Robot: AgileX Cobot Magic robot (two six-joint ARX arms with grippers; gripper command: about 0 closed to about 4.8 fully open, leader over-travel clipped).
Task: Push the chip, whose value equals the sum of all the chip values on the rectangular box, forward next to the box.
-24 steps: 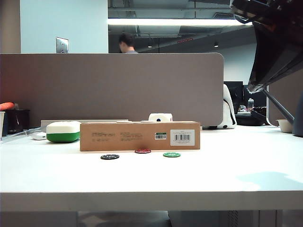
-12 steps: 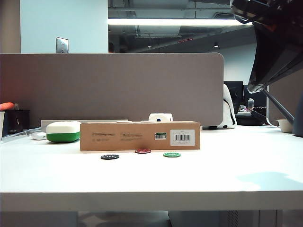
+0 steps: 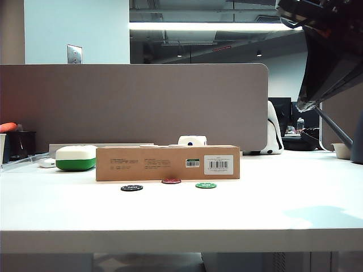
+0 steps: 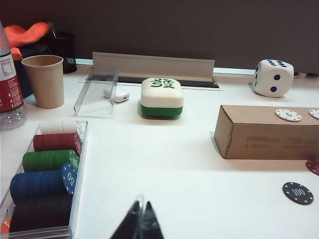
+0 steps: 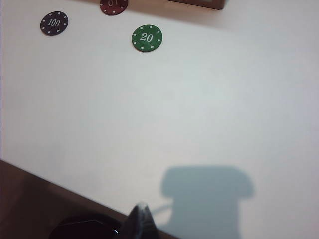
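The dark-red chip (image 3: 171,181) lies flat right at the front face of the brown box (image 3: 167,163). It sits between a black 100 chip (image 3: 131,187) and a green 20 chip (image 3: 205,185). In the left wrist view two white chips (image 4: 288,115) rest on the box top (image 4: 259,115), and the red chip (image 4: 314,166) shows at the frame edge. My left gripper (image 4: 141,209) is shut on nothing, hovering over bare table well away from the box. My right gripper (image 5: 141,211) is shut and empty above the table's front edge, far from the red chip (image 5: 113,6).
A clear tray of stacked chips (image 4: 79,149), a paper cup (image 4: 43,81), a bottle (image 4: 7,84) and a clear lid (image 4: 97,92) stand by the left arm. A white-and-green case (image 4: 161,97) and a large die (image 4: 273,77) sit behind the box. The right arm (image 3: 329,56) hangs high on the right.
Chips, box and both arms hold still. Only the person behind the partition has dropped out of sight.
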